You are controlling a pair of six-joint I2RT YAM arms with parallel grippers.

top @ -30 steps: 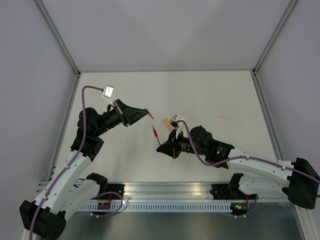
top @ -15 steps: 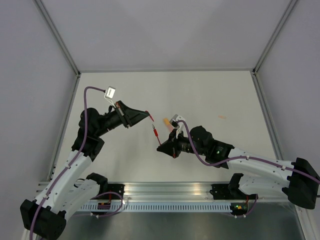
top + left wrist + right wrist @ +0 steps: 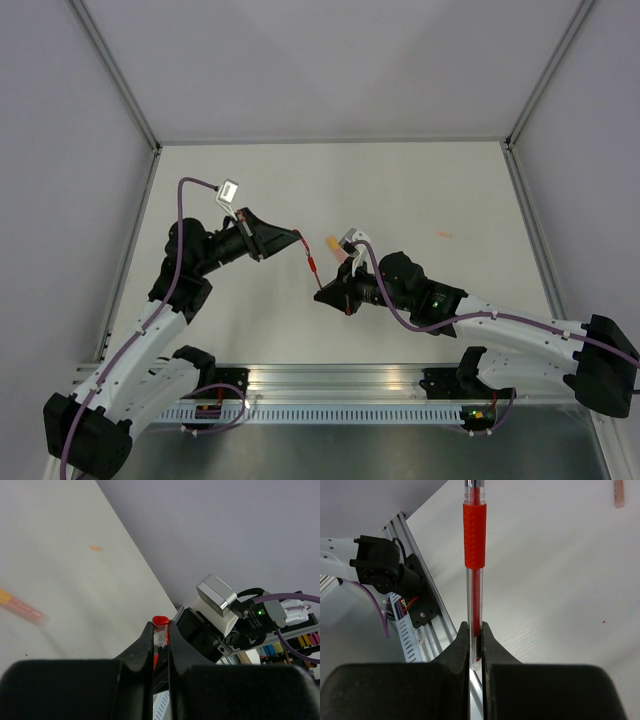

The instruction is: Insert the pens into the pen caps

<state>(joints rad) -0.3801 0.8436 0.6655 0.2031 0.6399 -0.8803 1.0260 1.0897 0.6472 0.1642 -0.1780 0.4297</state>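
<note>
1. Red pen (image 3: 474, 555) is clamped at its rear end by the right gripper (image 3: 475, 630), above the table and just beside the orange pen (image 3: 333, 243).
2. Its long axis runs away from that gripper. The tip points toward the red cap (image 3: 160, 621) pinched in the left gripper (image 3: 160, 628), right at its mouth.
3. Step, as I judge it: mating pen and cap. Next move: align the axes and push them together.

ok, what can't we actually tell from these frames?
- Red pen tip: right wrist, cut off by the top edge.
- Whether that tip has entered the red cap: top external, too small.
- Orange pen: left wrist, blurred.
- Orange speck, far right: top external, too small to identify.
</note>
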